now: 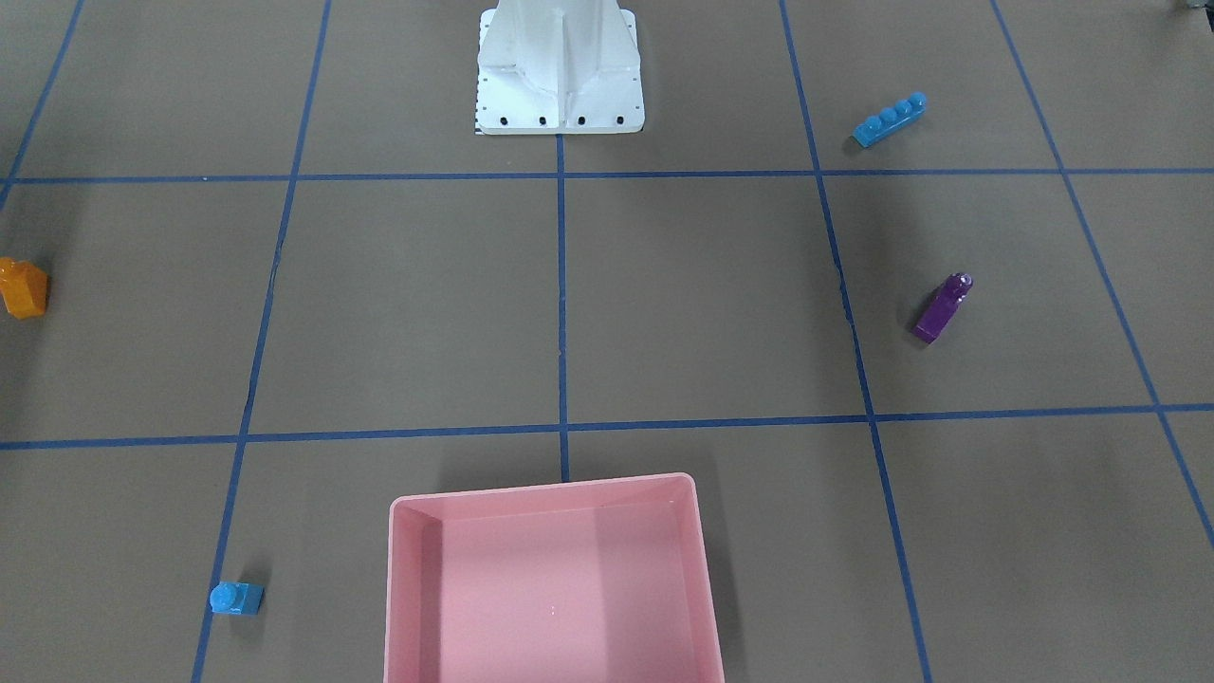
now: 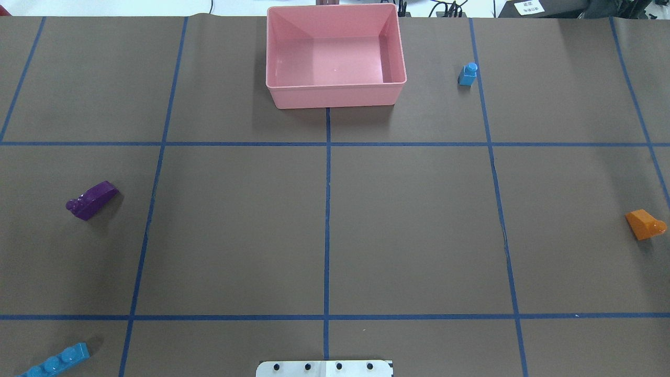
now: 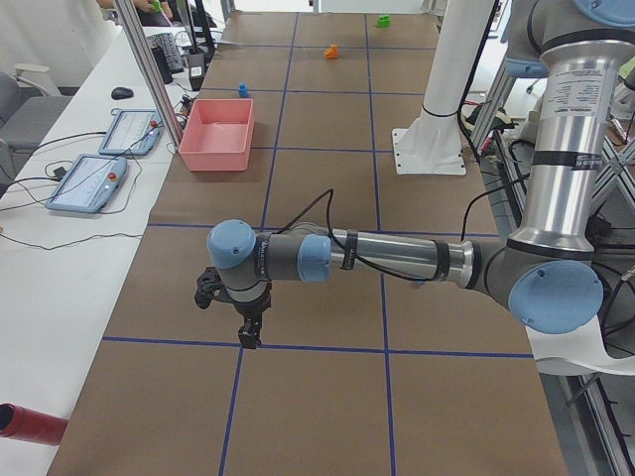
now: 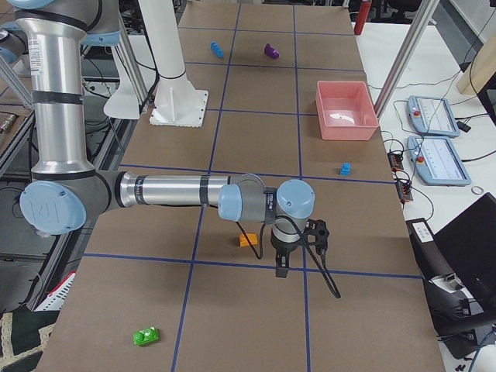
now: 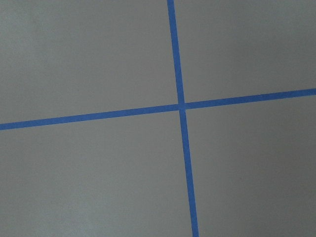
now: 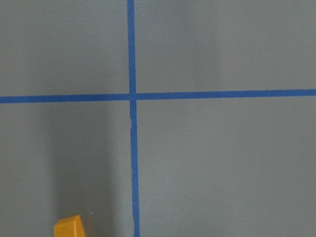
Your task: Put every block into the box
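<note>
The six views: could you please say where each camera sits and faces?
Front-facing: across the table, facing the robot; white base shows.
Overhead: above the robot's base, facing forward and down; base edge; shares pink box with front-facing.
Exterior left: table's left end; left arm, left claw.
Exterior right: table's right end; right arm, right claw.
Left wrist: down at blue tape; no body.
Right wrist: down; shares orange block with exterior right.

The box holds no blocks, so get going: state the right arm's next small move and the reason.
Probably shift the right tool sideways to hang over the orange block. That block lies on the table just beside it, nearer than any other, yet shows only at the right wrist view's bottom edge, so the tool is not centred on it. The box is empty.
</note>
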`<action>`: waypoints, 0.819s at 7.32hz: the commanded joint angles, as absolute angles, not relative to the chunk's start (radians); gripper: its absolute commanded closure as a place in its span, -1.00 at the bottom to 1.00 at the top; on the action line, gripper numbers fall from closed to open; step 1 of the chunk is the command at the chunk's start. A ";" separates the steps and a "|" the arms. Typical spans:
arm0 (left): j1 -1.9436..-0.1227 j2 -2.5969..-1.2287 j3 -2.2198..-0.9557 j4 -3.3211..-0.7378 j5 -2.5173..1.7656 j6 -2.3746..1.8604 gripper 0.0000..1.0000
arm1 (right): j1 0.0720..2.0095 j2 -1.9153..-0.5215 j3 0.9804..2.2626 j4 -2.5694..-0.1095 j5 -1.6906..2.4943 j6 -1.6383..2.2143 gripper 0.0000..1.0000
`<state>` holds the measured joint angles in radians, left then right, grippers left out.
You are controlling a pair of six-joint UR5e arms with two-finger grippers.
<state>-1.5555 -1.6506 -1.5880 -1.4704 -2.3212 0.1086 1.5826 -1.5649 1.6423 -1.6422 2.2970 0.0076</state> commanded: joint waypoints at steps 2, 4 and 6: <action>-1.540 -1.664 -1.612 -1.550 -2.327 0.110 -1.00 | 1.444 -1.549 1.808 -1.646 2.315 0.163 -1.00; -1.523 -1.643 -1.592 -1.681 -2.325 0.066 -1.00 | 1.329 -1.650 1.790 -1.471 2.393 0.167 -1.00; -1.522 -1.660 -1.585 -1.700 -2.329 0.063 -1.00 | 1.235 -1.707 1.688 -1.170 2.324 0.202 -1.00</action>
<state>-1.5230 -1.6544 -1.5901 -1.6836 -2.3251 0.0651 1.2934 -1.6736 1.7497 -1.3302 2.3444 0.1787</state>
